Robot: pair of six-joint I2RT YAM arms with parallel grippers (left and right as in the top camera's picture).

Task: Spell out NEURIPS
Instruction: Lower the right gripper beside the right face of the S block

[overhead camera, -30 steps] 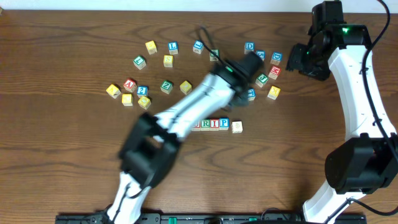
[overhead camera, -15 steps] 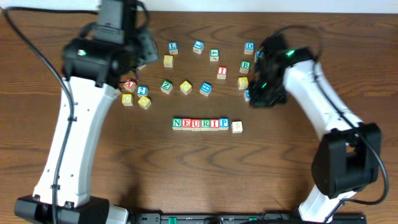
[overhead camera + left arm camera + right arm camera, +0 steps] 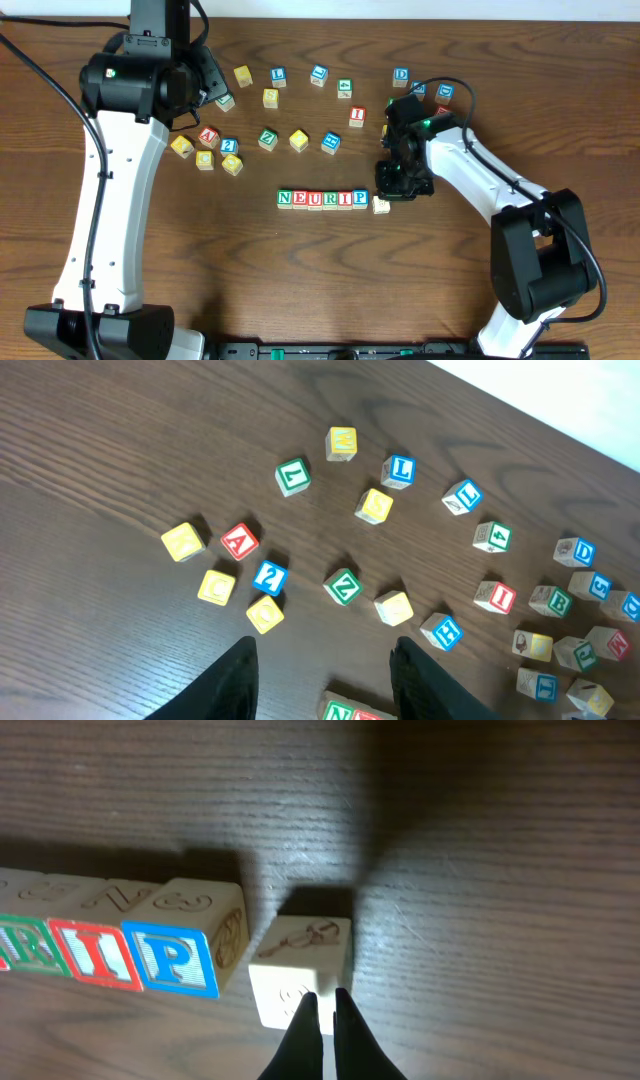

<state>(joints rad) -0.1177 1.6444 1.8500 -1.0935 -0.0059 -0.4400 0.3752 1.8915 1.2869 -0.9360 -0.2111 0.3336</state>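
Note:
Six cubes reading N E U R I P (image 3: 322, 199) stand in a row at mid-table. A pale yellow-faced cube (image 3: 381, 205) sits just right of the P, a small gap apart and slightly askew. My right gripper (image 3: 389, 194) hangs over that cube. In the right wrist view the gripper (image 3: 322, 1010) is shut, its tips against the pale cube's (image 3: 300, 955) near face beside the blue P cube (image 3: 175, 960). My left gripper (image 3: 210, 88) is high at the back left. In its wrist view the gripper (image 3: 325, 665) is open and holds nothing, with the N cube (image 3: 340, 712) far below.
Loose cubes are scattered in an arc across the back of the table: a red A (image 3: 208, 135), a green Z (image 3: 267, 138), a blue L (image 3: 278, 74), a blue D (image 3: 401, 74), a blue H (image 3: 331, 142) and several yellow ones at the left (image 3: 182, 147).
The left arm has swung from the table's middle back to the far left. The right arm came down from the back right to the pale cube, and its jaws closed.

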